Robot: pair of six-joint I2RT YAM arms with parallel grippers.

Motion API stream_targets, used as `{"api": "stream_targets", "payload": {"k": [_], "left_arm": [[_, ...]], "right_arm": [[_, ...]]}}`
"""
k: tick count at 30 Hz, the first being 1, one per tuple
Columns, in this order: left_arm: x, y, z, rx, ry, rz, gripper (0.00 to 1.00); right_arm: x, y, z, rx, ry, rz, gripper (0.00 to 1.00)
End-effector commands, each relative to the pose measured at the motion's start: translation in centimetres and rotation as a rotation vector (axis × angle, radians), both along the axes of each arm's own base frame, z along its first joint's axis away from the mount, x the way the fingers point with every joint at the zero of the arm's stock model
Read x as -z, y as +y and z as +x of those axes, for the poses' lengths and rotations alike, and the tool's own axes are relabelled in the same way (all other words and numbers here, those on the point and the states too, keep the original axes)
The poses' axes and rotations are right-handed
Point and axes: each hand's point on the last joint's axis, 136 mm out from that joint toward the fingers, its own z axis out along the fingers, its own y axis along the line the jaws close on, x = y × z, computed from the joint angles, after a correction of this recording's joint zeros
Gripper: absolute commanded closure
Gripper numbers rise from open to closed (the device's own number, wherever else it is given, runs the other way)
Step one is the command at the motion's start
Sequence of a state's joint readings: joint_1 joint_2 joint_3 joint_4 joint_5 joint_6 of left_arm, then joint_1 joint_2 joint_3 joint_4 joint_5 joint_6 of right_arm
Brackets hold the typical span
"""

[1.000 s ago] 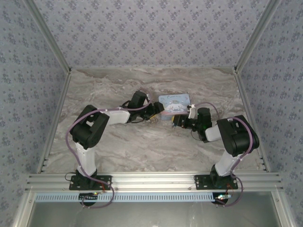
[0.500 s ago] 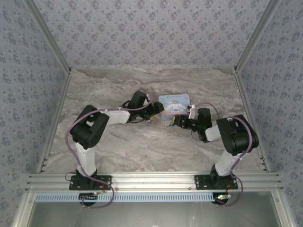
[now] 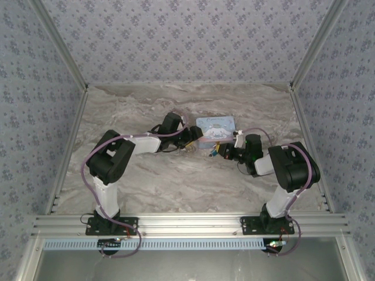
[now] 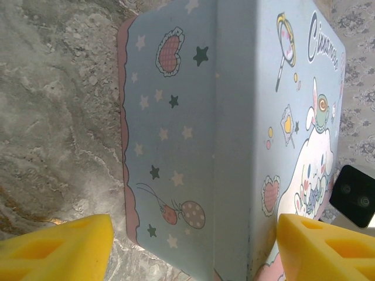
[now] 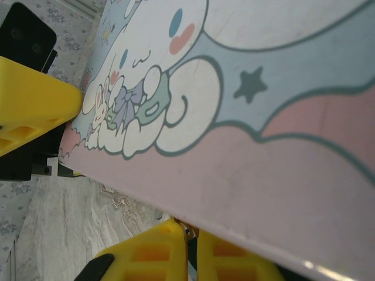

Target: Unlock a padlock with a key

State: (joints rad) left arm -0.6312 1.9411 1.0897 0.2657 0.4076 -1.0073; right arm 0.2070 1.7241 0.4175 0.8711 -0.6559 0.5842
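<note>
The pale blue cartoon-printed tin (image 3: 215,126) lies at the table's middle back. My left gripper (image 3: 192,140) reaches in from the left, open. In the left wrist view its yellow fingers (image 4: 64,246) stand wide on either side of the tin's (image 4: 193,117) near corner, with a strip of marble beside the left one. My right gripper (image 3: 218,151) is at the tin's front edge. Its fingers (image 5: 188,225) are pressed together under the lid's rim (image 5: 263,193), with a thin dark and brassy sliver, the key (image 5: 190,229), pinched at the tips. The padlock is hidden.
The marble table (image 3: 176,181) stretches bare in front of both arms. Patterned walls and metal frame posts (image 3: 304,58) close in the sides and back. One yellow finger of the left gripper (image 5: 35,105) stands close across the tin's lid in the right wrist view.
My right gripper has closed from partly open to shut and edged slightly right along the tin's front edge. The left arm and the tin have stayed put.
</note>
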Motion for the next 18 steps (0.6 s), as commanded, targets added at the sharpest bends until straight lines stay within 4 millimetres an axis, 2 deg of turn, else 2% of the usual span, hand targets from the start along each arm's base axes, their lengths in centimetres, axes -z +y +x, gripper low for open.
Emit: {"api": "stream_targets", "payload": {"k": [1,8,18], "left_arm": [[0.2,0.4,-0.9,0.003,0.018,0.025,0.27],[0.3,0.5,-1.0,0.001,0.018,0.030,0.27],[0.9,0.7,-1.3,0.000,0.025,0.041,0.27]], "right_arm": [[-0.1,-0.1,0.3,0.018,0.004,0.022,0.92],[0.0,-0.5,0.4,0.047,0.024,0.040,0.97],[-1.0,-1.4,1.1,0.100,0.019,0.084,0.97]]}}
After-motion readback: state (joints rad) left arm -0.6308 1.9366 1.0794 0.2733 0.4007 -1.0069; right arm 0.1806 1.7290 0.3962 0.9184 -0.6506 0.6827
